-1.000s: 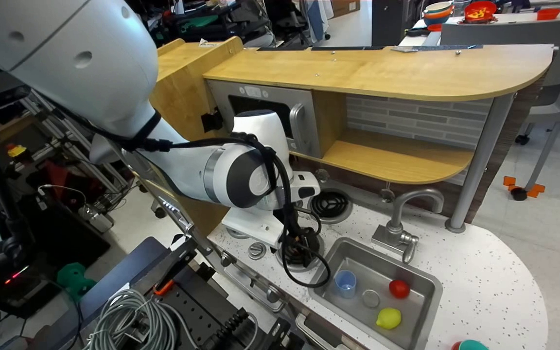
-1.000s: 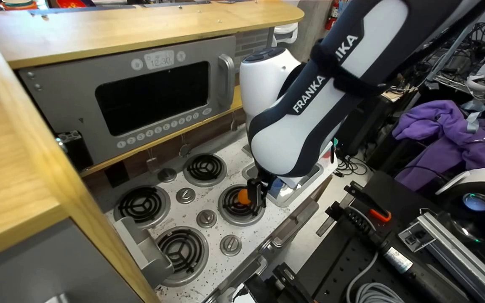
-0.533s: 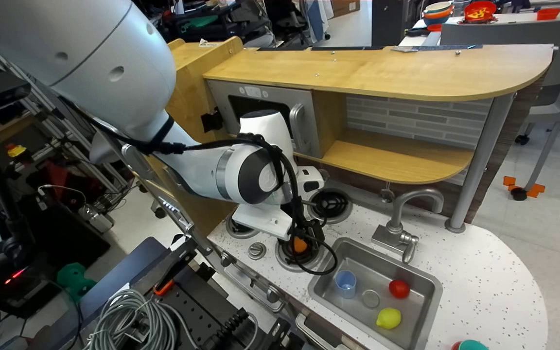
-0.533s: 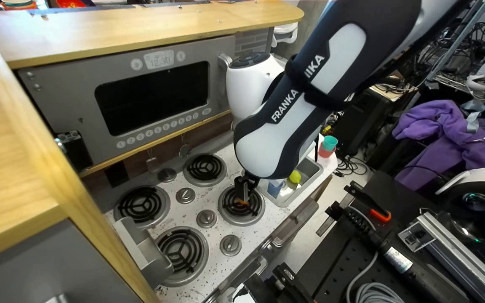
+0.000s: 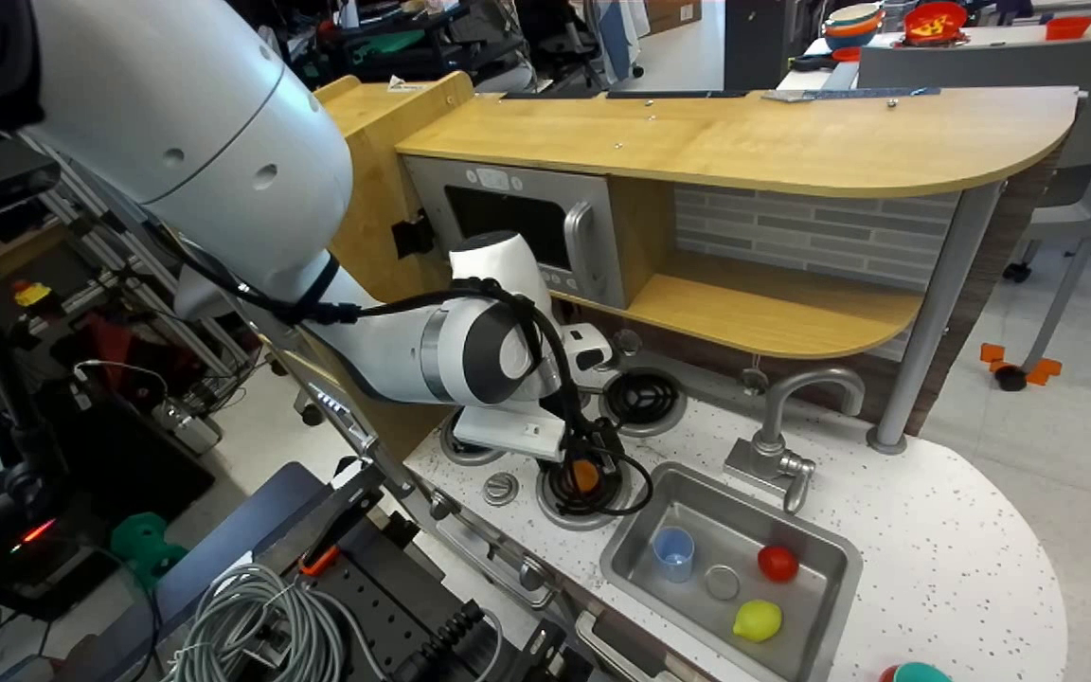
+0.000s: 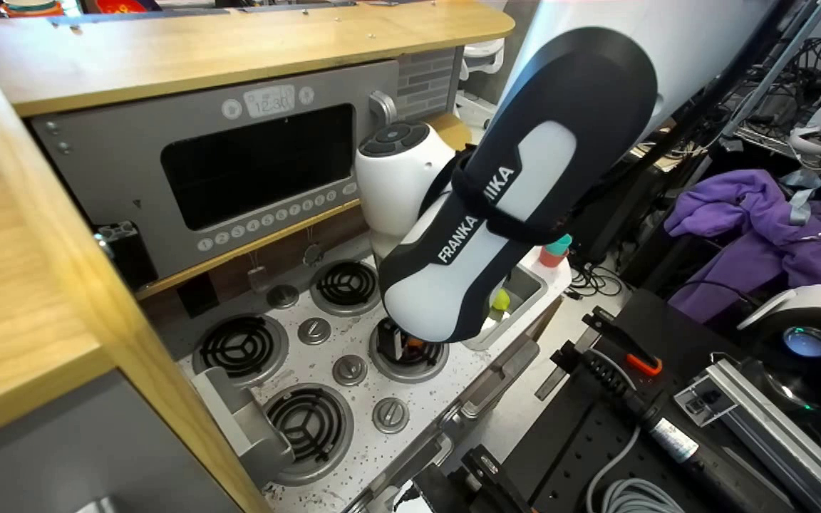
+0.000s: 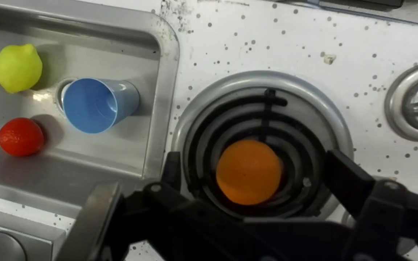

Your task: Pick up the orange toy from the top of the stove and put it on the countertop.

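White with dark speckles, the tabletop [image 5: 943,540] is curving around a gray sink [image 7: 107,47]. On the stove [image 6: 311,363], the orange toy [image 7: 249,172] is sitting on a black burner [image 7: 263,79]. The gripper [image 7: 253,161] is standing wide, with a finger [image 7: 347,177] showing on each side of the toy and gaps in between.

The round orange toy [image 7: 248,172] apparently rests on a burner [image 7: 263,78] of the white stove [image 6: 311,367].

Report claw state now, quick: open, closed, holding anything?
Claw: open, holding nothing; in the wrist view the orange toy shows between its spread jaws, with a gap on each side.
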Action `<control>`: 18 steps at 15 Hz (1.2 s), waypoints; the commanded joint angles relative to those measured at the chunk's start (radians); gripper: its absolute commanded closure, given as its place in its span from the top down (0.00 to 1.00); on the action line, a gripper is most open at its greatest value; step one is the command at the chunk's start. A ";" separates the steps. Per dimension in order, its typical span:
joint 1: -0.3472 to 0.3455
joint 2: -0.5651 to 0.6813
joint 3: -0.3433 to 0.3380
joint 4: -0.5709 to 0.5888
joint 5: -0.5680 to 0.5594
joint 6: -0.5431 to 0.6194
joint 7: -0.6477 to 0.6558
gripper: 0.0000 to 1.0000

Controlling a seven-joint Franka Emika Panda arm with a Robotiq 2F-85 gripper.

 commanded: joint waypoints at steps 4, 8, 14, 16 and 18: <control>0.067 0.085 -0.078 0.097 -0.030 -0.022 0.033 1.00; 0.050 0.104 -0.059 0.126 -0.014 -0.059 0.012 1.00; 0.021 0.098 -0.004 0.139 0.005 -0.143 -0.009 0.66; 0.018 0.094 0.007 0.139 0.006 -0.155 -0.009 0.51; 0.025 0.093 0.002 0.136 -0.004 -0.146 -0.003 0.36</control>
